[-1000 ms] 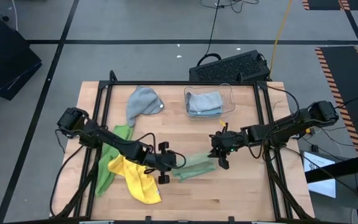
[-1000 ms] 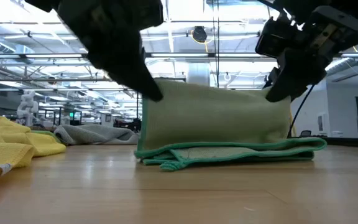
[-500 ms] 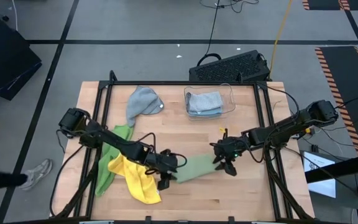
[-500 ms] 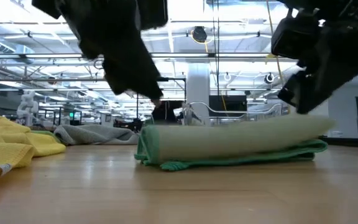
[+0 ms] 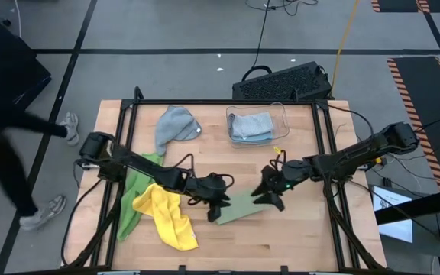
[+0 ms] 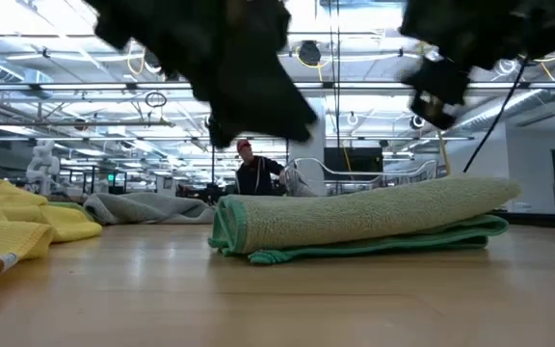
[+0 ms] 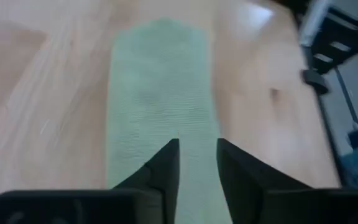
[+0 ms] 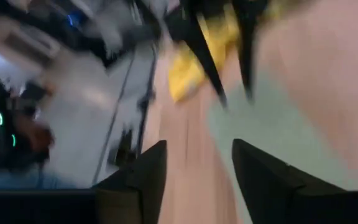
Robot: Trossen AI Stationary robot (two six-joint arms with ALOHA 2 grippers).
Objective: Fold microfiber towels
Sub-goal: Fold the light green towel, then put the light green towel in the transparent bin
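Sage green towel folded, both grippers off it

The sage green towel point(image 5: 239, 208) lay near the table's front-middle, long axis running between the left gripper point(image 5: 221, 192) and right gripper point(image 5: 268, 192), each empty, parted, equally near.

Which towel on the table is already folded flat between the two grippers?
The sage green towel, a neat folded strip between the left gripper and right gripper. The yellow, bright green and grey towels lie crumpled.
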